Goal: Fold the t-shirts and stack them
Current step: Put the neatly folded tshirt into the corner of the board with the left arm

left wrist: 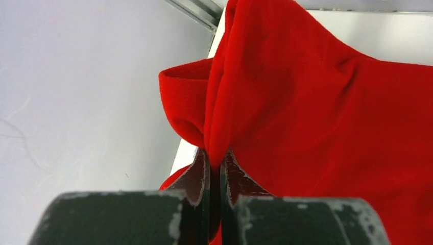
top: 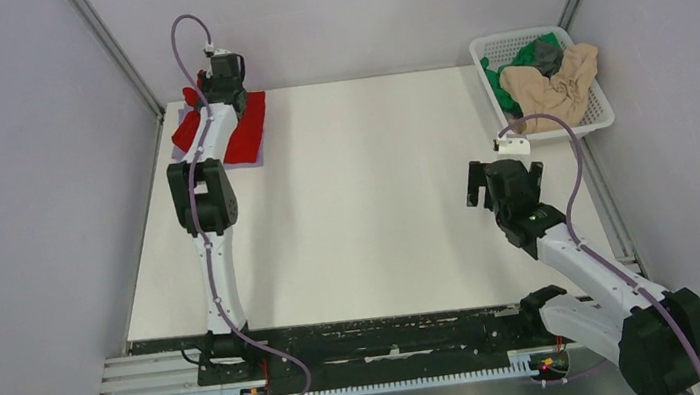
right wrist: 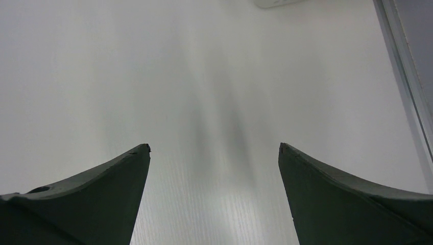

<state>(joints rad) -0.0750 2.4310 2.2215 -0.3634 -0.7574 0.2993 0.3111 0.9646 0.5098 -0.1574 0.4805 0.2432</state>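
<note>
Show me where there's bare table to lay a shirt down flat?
The wide white middle of the table is bare, from the red t-shirt at the far left corner across to the basket at the far right. Crowded: that left corner, where the left gripper pinches the red cloth, and the right edge around the open right gripper.

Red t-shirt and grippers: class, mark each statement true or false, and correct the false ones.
1. The left gripper is shut on the red t-shirt. True.
2. The other arm grips a shirt too. False: the right gripper is open and empty, over bare table.
3. The white basket holds a beige t-shirt. True.
4. The red t-shirt lies in the basket. False: it is at the table's far left corner.
</note>
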